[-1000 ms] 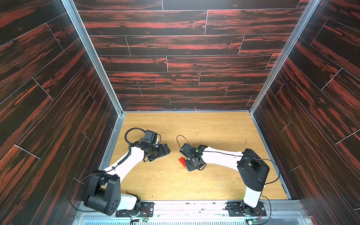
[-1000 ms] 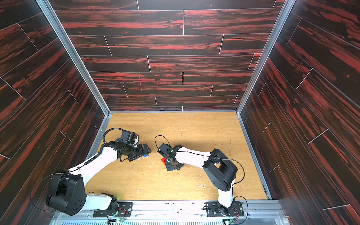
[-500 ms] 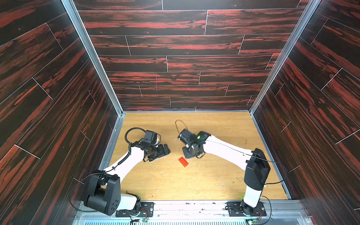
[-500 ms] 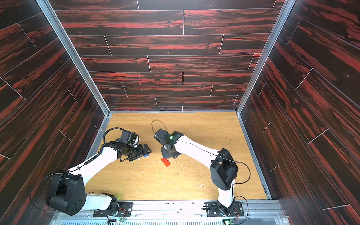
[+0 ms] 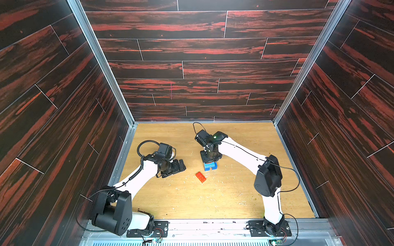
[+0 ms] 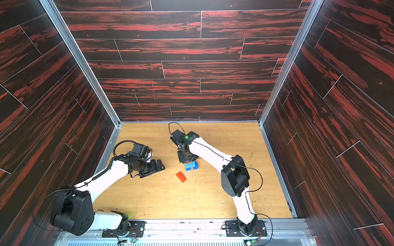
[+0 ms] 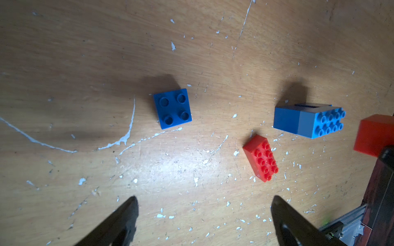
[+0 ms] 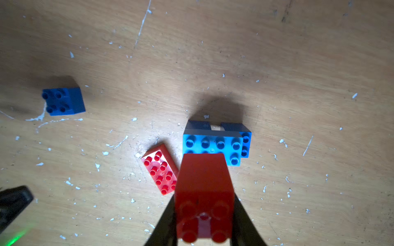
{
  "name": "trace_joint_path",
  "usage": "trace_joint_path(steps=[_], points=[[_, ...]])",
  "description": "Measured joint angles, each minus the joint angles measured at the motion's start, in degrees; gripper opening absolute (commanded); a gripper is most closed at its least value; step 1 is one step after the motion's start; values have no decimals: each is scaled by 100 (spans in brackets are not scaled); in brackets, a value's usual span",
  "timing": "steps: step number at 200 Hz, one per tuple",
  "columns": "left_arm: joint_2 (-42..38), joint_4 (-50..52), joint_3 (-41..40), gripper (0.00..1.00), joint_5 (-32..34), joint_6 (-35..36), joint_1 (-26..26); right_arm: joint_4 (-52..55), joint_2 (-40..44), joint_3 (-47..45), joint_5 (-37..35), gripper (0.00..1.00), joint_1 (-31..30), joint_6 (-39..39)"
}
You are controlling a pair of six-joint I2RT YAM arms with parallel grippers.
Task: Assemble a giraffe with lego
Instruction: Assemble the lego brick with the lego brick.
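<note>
Wooden table [image 5: 234, 191] — right claw [image 8: 204, 200] pinches small red brick [image 8: 203, 176] over light blue body [image 8: 213, 142] — left claw [image 7: 204, 200] spread, farther off.

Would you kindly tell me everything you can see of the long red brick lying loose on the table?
The long red brick looks like glossy plastic, with eight round studs in two rows of four, all facing up. It lies flat on the scuffed wooden table, turned askew. The blue brick stack stands close beside it, with a narrow gap between them. Only the table touches it.
</note>
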State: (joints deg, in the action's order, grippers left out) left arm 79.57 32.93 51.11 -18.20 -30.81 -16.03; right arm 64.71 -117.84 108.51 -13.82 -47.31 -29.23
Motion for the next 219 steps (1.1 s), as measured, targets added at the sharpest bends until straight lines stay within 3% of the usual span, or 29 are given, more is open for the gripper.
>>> trace_joint_path(steps=[219], points=[[0, 4, 0, 97, -247, -2, 0, 103, -496, 256, 129, 12, 17, -28]])
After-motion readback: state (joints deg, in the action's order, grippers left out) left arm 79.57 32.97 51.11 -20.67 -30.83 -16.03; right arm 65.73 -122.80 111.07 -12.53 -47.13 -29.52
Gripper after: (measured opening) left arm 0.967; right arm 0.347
